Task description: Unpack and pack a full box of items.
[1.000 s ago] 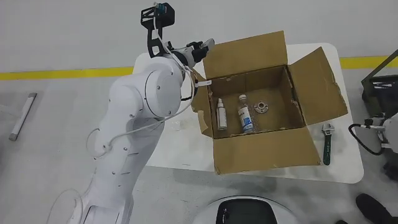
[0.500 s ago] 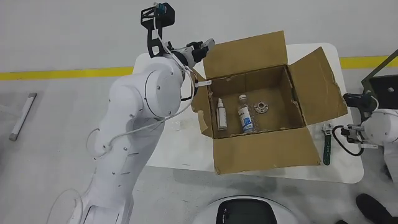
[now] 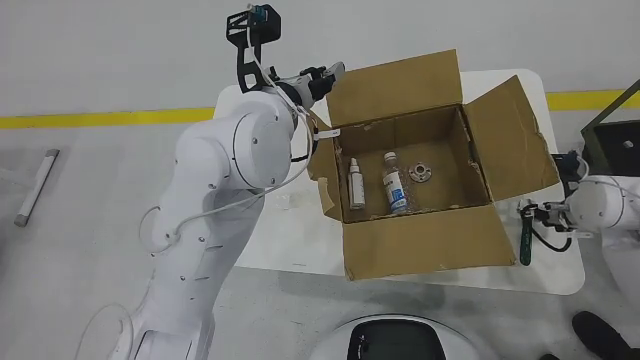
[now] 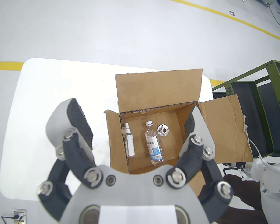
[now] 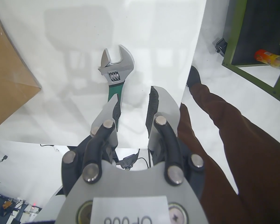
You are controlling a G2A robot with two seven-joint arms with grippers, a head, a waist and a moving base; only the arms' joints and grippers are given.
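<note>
Trouble, if it came, looked likeliest at the wrench [image 5: 115, 71]; it lay flat on the table [image 3: 560, 272] outside the box [image 3: 430, 245], between the box's side flap and the table's edge, and the right gripper [image 5: 134, 95] stood over its green handle with fingers spread, nothing held. The handle sat close against one finger rather than centred in the gap; a close from there could, I judged, nudge the tool aside or catch only its edge, and the heavy steel head might then twist it out of the grip; on that glossy top it could skid to the nearby edge and drop. The left gripper [image 4: 133, 108] hung high, looking down on the box, wide apart and empty. Inside the box a spray bottle [image 3: 356, 183], a clear bottle [image 3: 394, 182] and a metal flange [image 3: 420, 173] lay apart on the cardboard bottom, flaps open. The table was white and smooth with rounded corners; around it spread a pale grey floor [image 3: 120, 40] crossed by yellow lines [image 3: 100, 118]; a green metal cart [image 4: 275, 117] stood near the table's end, an orange can [image 5: 269, 58] lying on a shelf.
</note>
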